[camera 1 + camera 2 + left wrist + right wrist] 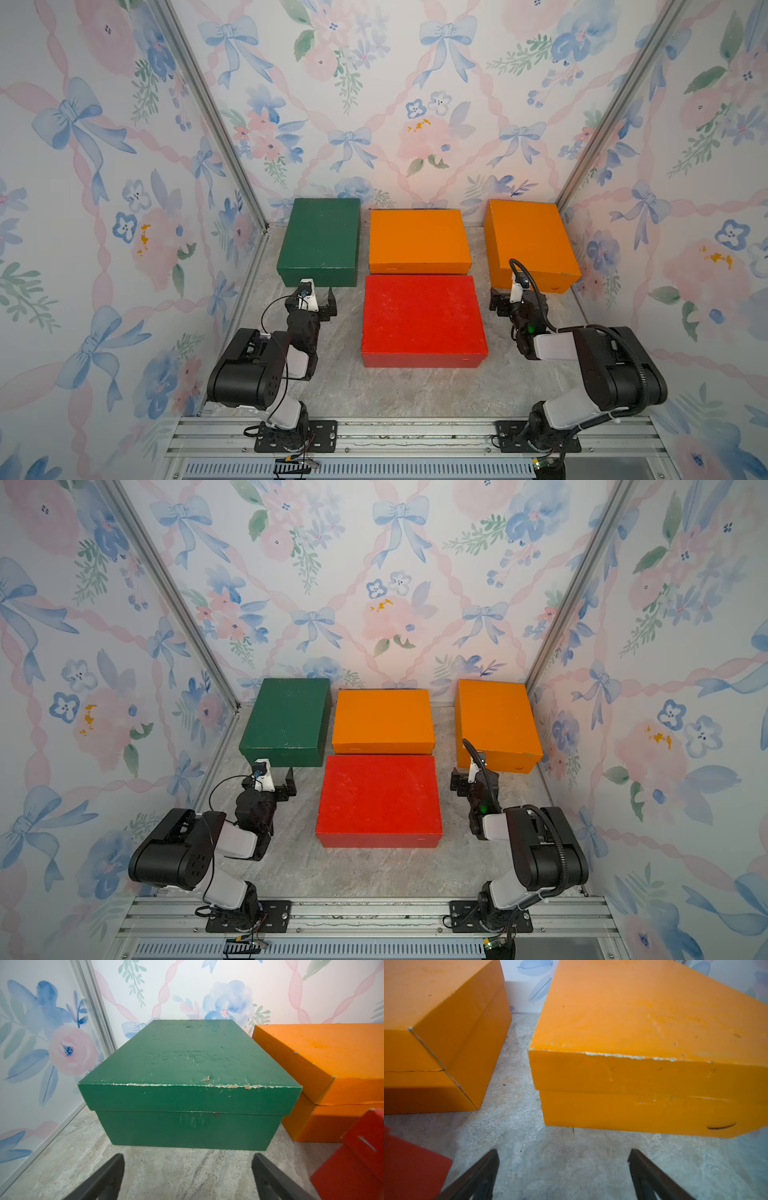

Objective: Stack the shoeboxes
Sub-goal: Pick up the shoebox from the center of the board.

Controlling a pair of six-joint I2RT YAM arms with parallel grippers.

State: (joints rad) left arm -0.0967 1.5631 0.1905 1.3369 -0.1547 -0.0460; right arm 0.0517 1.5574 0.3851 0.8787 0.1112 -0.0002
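Bright, even, diffuse overhead light; no glare. Soft thin shadow under green box (187, 1130) just ahead of the fingers (104, 1178). Wrist views: fingers blurry, red box (411, 1167) beside them out of focus. Wide-angle bowing at edges, esp. top views.

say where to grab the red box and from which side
Red box: probably its two short ends, low down; left end effector from the left, right end effector from the right. It looks too wide for one; both ends stand free.

Robot test cell in a lab setting: floral wallpaper panels (374, 104) on three sides, aluminium corner posts (214, 112), slotted rail (415, 430) carrying bolted arm bases (322, 434), stone-look tabletop (415, 390).
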